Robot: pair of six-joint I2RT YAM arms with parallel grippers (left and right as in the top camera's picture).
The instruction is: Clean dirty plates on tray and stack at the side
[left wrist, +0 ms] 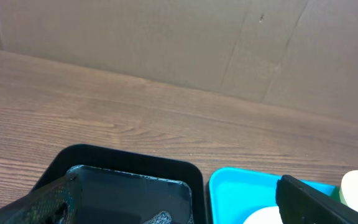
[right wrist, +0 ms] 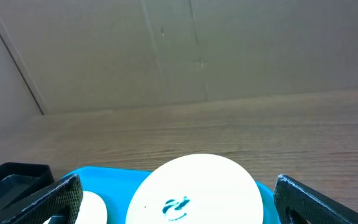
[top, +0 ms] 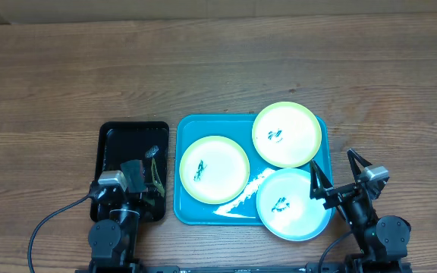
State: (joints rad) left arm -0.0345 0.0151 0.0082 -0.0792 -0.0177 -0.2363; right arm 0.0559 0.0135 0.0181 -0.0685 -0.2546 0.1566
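Observation:
The cyan tray [top: 192,129] holds three dirty plates: a yellow-green one [top: 214,169] on its left, another yellow-green one [top: 287,134] at the back right, and a light blue one [top: 294,203] at the front right. Each carries a small dark scribble. My right gripper [top: 337,171] hangs open by the tray's right edge, above the blue plate's rim. In the right wrist view a pale smudged plate [right wrist: 197,186] lies ahead of the open right gripper [right wrist: 182,208]. My left gripper [top: 144,176] stands open over the black tray, holding nothing. Its fingers [left wrist: 42,205] frame that tray.
A smaller black tray [top: 133,136] sits left of the cyan tray, with a small grey foamy scrubber [top: 152,152] inside. In the left wrist view the black tray's rim [left wrist: 135,165] and the cyan tray [left wrist: 241,186] lie side by side. Wooden tabletop stretches behind to cardboard walls.

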